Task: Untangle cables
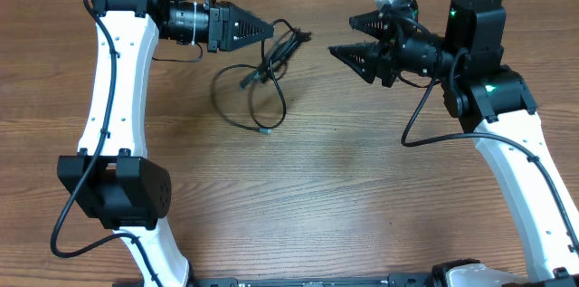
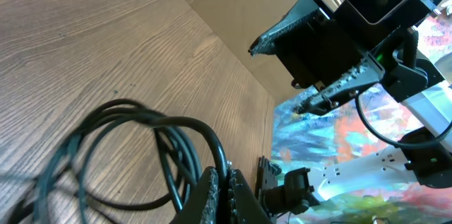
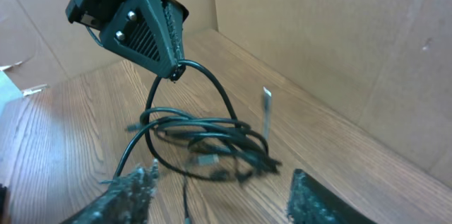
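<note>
- Cables hang in the air over the far part of the wooden tabletop, a little left of centre, between the two hands and closer to the left one.
- They are thin black cords. A loose bundle runs on a slant, and one wide loop trails toward the near side and ends in a small plug end.
- Left hand points to the right, with its jaws clenched together on one strand of the cables.
- In the right wrist view that strand rises in a tall arch from the bundle to the tip of the left hand. The rest of the cables hang in overlapping loops below it.
- The left wrist view shows one cord curving into the left hand's own fingers.
- Right hand is released, its two jaws spread apart. It points left toward the cables and is well apart from them, touching nothing.
- From its own camera, the right hand frames the bundle between its dark fingers.
- A brown cardboard wall stands along the far edge of the tabletop.
</note>
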You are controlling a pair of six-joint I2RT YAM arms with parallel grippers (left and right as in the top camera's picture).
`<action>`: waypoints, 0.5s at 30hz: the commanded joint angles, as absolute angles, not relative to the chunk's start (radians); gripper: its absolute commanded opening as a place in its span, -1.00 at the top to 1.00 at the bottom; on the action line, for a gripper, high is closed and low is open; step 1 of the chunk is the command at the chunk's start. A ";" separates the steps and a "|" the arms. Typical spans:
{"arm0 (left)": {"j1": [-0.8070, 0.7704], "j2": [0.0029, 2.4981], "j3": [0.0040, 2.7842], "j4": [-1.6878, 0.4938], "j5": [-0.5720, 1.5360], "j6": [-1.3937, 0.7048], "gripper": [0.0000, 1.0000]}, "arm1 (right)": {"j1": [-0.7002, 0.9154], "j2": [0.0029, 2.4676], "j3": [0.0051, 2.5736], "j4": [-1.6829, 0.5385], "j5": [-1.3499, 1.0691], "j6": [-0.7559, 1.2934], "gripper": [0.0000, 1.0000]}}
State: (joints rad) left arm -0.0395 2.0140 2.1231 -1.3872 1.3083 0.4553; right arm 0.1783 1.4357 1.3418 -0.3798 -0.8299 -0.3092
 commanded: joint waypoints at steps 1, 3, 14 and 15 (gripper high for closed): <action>-0.046 1.991 2.144 -1.389 1.336 0.467 0.92 | 0.181 1.437 1.351 -0.378 -0.819 -0.330 -0.15; -0.046 1.991 2.144 -1.394 1.341 0.466 0.92 | 0.181 1.439 1.349 -0.381 -0.798 -0.330 -0.20; -0.046 1.991 2.144 -1.448 1.390 0.467 0.92 | 0.181 1.514 1.348 -0.496 -0.705 -0.702 -0.68; -0.047 1.991 2.144 -1.448 1.409 0.467 0.92 | 0.181 1.524 1.348 -0.490 -0.703 -0.720 -0.68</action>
